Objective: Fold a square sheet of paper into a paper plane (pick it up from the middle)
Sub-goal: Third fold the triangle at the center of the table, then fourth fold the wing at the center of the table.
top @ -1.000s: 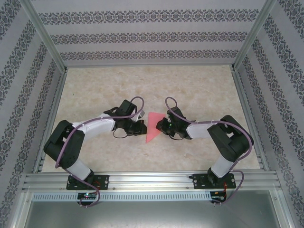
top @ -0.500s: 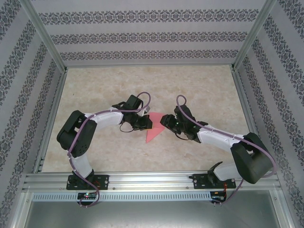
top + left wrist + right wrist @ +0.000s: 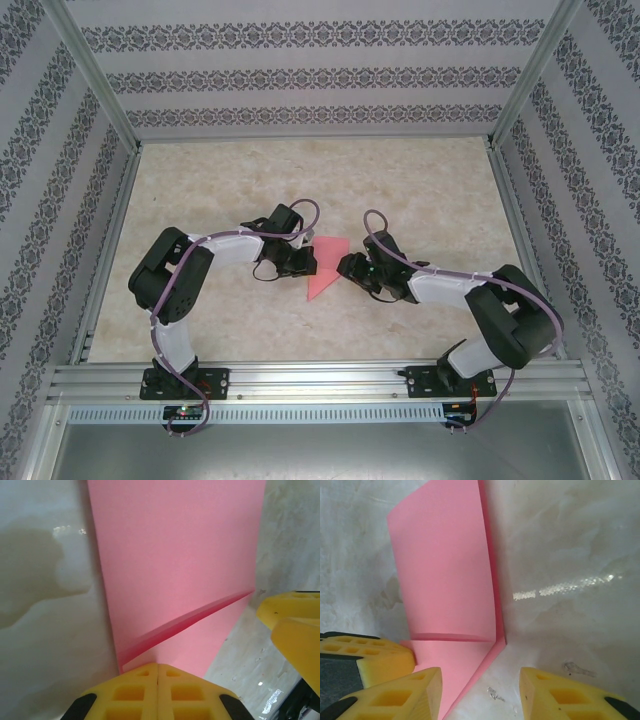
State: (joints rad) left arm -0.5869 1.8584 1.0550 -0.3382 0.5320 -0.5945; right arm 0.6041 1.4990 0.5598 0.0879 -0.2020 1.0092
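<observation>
1. left gripper [image 3: 303, 262], top view: jaws pressed together on the left edge of the paper sheet [image 3: 326, 268], which is folded to a pink strip with a pointed near end at the middle of the table [image 3: 420, 190]. the right gripper [image 3: 350, 266] has drawn back from the sheet's right corner over the last second and now sits just beside it, jaws spread.
2. left wrist view: the left gripper [image 3: 157, 690] pads meet with no gap, shut on nothing at the near edge of the paper sheet [image 3: 180, 555]; one layer lifts along a slanting crease. yellow fingers [image 3: 295, 630] of the right gripper stand just beside the sheet's right edge.
3. right wrist view: the right gripper [image 3: 480, 682] has its fingers apart and holds nothing; the paper sheet [image 3: 445, 570] lies ahead, its folded edge running in between them.
4. reading: the right side has just let go, so this fold is probably pressed. the shut left tips at most press on the sheet, and the plane looks far from finished.
</observation>
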